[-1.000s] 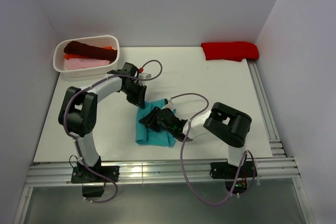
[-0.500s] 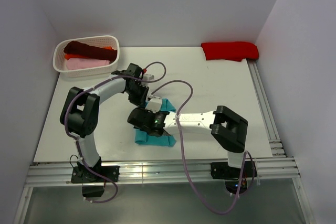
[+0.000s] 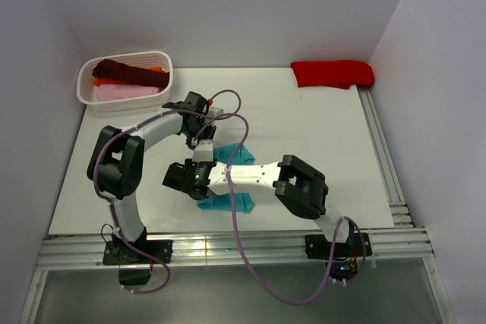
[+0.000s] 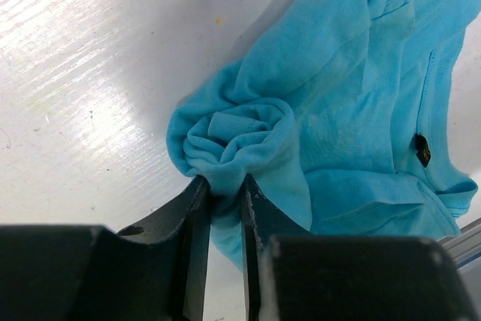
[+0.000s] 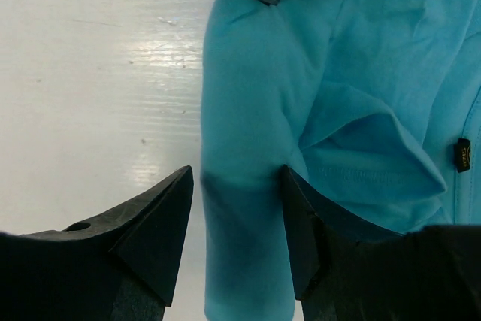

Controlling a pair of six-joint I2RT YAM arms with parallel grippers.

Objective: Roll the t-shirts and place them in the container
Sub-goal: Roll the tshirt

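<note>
The teal t-shirt (image 4: pixel 338 110) lies crumpled on the white table, one edge rolled into a tube. My left gripper (image 4: pixel 224 186) is shut on the coiled end of that roll. My right gripper (image 5: pixel 237 178) is open, its fingers either side of the rolled edge (image 5: pixel 248 246) farther along. In the top view the teal t-shirt (image 3: pixel 224 201) is mostly hidden under the right arm. There my left gripper (image 3: pixel 202 140) is at its far side and my right gripper (image 3: pixel 175 180) at its left edge.
A white basket (image 3: pixel 168 73) at the back left holds maroon (image 3: pixel 125 72), pink (image 3: pixel 125 92) and orange t-shirts. A bright red t-shirt (image 3: pixel 332 73) lies at the back right. Metal rails (image 3: pixel 383 157) run along the right and front table edges.
My right gripper has turned over the left part of the teal t-shirt and its jaws have opened wider. My left gripper has stayed put, holding the roll.
</note>
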